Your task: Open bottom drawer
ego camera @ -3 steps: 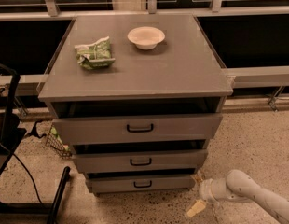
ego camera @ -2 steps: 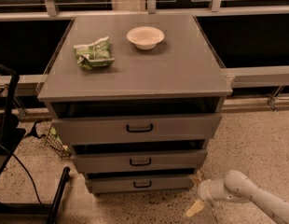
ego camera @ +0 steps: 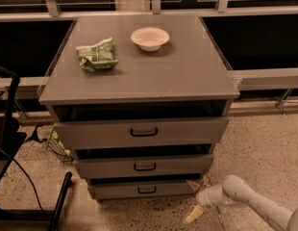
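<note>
One gripper [ego camera: 192, 201], spread wide, low beside bottom drawer [ego camera: 115, 190], right end

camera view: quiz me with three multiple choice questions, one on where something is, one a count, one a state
1. Where is the gripper?
A. up by the window rail
B. low by the floor, off the right end of the bottom drawer
C. on the green packet

2. How many drawers does the cabinet have?
A. two
B. five
C. three

3. How does the white bowl sit?
A. upright
B. upside down
C. on its side

Answers:
1 B: the gripper hangs near the floor to the right of the bottom drawer, clear of its handle.
2 C: the top drawer, the middle drawer and the bottom drawer are stacked one under the other.
3 A: its hollow faces up.
</note>
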Action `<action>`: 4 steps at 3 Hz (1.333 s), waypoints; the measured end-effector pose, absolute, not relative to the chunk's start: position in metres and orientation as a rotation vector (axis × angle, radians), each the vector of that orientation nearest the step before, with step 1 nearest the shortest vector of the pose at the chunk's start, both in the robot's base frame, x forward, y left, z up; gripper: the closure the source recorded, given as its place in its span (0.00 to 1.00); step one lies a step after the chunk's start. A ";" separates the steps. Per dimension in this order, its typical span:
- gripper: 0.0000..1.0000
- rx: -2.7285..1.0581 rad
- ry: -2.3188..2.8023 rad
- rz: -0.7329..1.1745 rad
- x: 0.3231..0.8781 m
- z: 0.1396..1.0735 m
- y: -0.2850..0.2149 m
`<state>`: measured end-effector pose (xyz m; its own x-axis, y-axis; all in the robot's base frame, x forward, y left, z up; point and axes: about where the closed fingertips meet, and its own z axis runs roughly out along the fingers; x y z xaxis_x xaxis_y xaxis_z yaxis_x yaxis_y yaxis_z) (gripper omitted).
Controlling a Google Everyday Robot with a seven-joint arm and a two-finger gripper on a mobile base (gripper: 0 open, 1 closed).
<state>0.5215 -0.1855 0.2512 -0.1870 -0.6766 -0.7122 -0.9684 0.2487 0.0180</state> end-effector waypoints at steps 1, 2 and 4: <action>0.00 -1.522 1.905 0.642 0.528 0.246 -0.175; 0.00 -1.574 1.862 0.603 0.540 0.239 -0.162; 0.00 -1.632 1.835 0.526 0.558 0.227 -0.149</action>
<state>0.5580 -0.1487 0.2268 -0.0441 -0.7350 -0.6766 -0.9818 0.1570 -0.1065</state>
